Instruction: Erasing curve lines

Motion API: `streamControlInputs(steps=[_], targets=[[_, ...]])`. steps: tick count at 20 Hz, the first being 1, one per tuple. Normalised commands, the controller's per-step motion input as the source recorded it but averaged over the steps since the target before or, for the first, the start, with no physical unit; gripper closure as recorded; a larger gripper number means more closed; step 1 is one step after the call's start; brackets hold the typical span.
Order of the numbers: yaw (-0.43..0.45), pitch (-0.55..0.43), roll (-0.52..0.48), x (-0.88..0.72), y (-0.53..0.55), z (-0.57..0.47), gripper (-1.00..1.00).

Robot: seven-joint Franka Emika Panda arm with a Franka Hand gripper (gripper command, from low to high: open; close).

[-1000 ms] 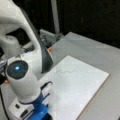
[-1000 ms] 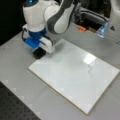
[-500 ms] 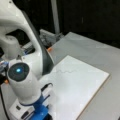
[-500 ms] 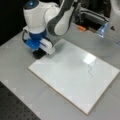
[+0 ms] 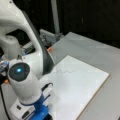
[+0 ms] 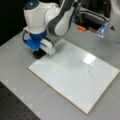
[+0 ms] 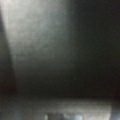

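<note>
A white rectangular board [image 6: 67,75] [image 5: 82,90] lies flat on the grey table. One thin grey wavy curve line [image 6: 89,71] [image 5: 63,71] is drawn on it, short compared with the board. My gripper [image 6: 38,54] is low over the table just off the board's far-left corner, well away from the line. A dark patch shows under the gripper's white and blue hand; I cannot tell what it is. In a front view the hand [image 5: 32,110] hides the fingers. The wrist view shows only a close, blurred grey and dark surface.
A small orange object [image 6: 81,28] [image 5: 50,49] lies on the table behind the board. A pale blue clear item [image 6: 102,29] and a metal frame [image 6: 92,16] stand at the back. A dark perforated plate [image 6: 15,107] borders the table at a front view's bottom left.
</note>
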Motion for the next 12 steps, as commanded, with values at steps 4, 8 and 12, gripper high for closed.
streamControlInputs(steps=[4, 8, 12], targets=[[-0.076, -0.132, 0.101, -0.05, 0.07, -0.07, 1.00], [-0.085, -0.126, 0.096, -0.06, 0.04, -0.06, 1.00], [-0.083, -0.098, 0.082, -0.10, 0.00, 0.02, 1.00]])
